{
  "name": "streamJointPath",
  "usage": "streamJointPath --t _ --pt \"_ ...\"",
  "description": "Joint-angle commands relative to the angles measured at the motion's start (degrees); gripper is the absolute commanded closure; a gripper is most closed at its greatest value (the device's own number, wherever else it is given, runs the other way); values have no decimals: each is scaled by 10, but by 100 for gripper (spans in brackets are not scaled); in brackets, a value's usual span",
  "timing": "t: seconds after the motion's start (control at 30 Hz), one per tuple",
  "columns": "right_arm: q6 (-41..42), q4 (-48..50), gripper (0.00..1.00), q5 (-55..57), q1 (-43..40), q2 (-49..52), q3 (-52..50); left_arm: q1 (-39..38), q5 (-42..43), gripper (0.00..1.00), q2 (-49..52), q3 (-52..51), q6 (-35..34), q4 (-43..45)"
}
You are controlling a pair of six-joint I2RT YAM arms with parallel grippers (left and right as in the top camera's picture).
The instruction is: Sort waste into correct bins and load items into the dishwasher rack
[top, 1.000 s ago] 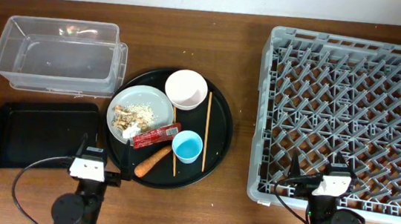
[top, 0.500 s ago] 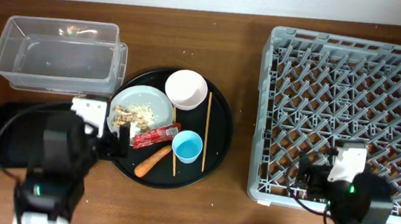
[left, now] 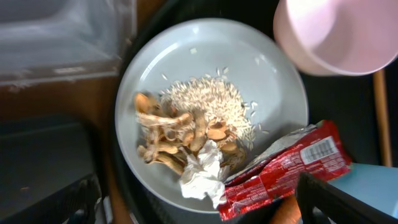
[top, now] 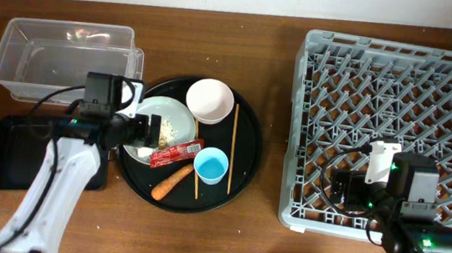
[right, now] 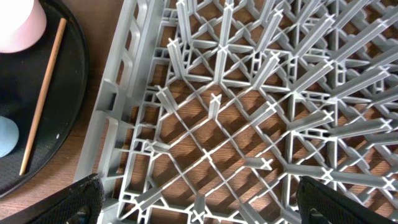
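On the round black tray sit a pale grey plate (top: 172,114) with beige food scraps (left: 186,124) and a crumpled white paper bit (left: 199,177), a white-pink bowl (top: 210,100), a light blue cup (top: 211,165), a red wrapper (top: 177,152), a carrot (top: 171,182) and two chopsticks (top: 233,148). My left gripper (top: 144,130) is open and empty well above the plate's left edge; its fingers (left: 202,208) frame the paper and wrapper (left: 286,168). My right gripper (top: 341,189) is open and empty above the grey rack's (top: 399,77) front left part, also shown in the right wrist view (right: 205,208).
The clear box (top: 64,63) stands at the back left, the shallow black tray (top: 17,151) in front of it, partly under my left arm. The round black tray (top: 249,146) lies between the bins and the rack. One chopstick (right: 43,106) shows left of the rack wall (right: 118,106).
Both grippers have turned. The left gripper moved back and right to the plate. The right gripper stayed over the rack's front left part.
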Motion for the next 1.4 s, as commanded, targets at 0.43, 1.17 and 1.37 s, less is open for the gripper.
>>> streamJointPath --t 0.43,1.17,1.37 --pt "6 0 2 -3 3 25 12 -15 25 40 126 0 -4 -1" --pt "6 0 2 -3 3 25 12 -18 -163 86 118 183 -3 -26" --pt "6 0 2 -3 3 25 12 55 -183 89 132 202 -3 126"
